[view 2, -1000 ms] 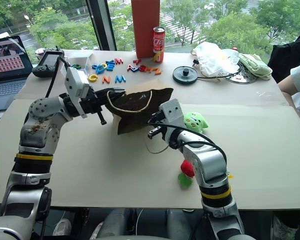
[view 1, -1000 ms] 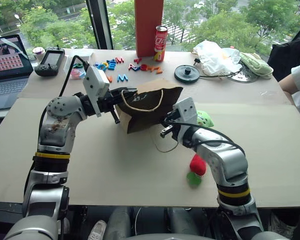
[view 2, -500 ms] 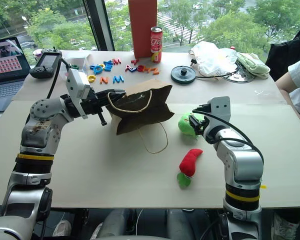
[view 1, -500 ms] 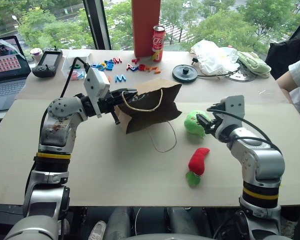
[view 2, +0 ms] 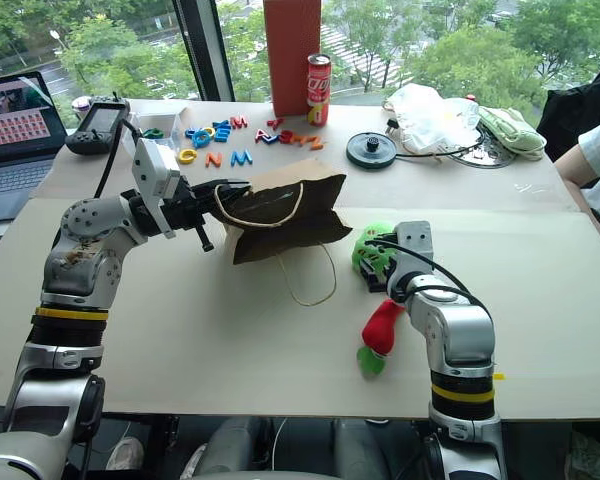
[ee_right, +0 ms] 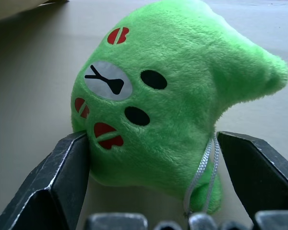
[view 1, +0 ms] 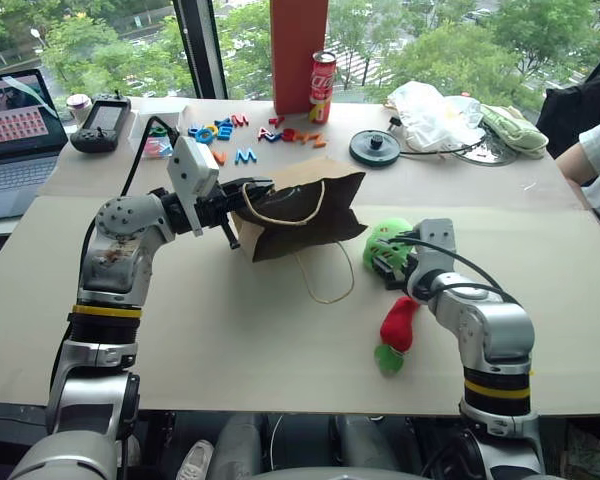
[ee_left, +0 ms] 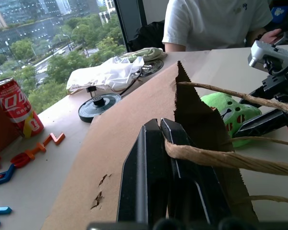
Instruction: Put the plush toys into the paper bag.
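The brown paper bag (view 1: 310,205) lies on its side in the middle of the table. My left gripper (view 1: 248,196) is shut on the bag's rim and holds its mouth up; in the left wrist view the shut gripper (ee_left: 159,125) has a string handle (ee_left: 221,160) draped over it. Just right of the bag sits the round green plush toy (view 1: 382,238). My right gripper (view 1: 385,256) is open, one finger on each side of the toy (ee_right: 168,96). One finger (ee_right: 62,177) touches its face. The red chili toy (view 1: 399,324) lies in front, beside my right forearm.
At the back stand a red can (view 1: 322,88), an orange pillar (view 1: 298,45), coloured letters (view 1: 230,130), a black disc (view 1: 374,147), a white plastic bag (view 1: 432,112) and a pale green cloth (view 1: 513,130). A laptop (view 1: 15,125) sits far left. A person's arm (view 1: 595,160) rests at the right edge.
My right gripper left the bag's front, swung right, opened, and came down around the green toy. The left gripper and the bag have stayed put.
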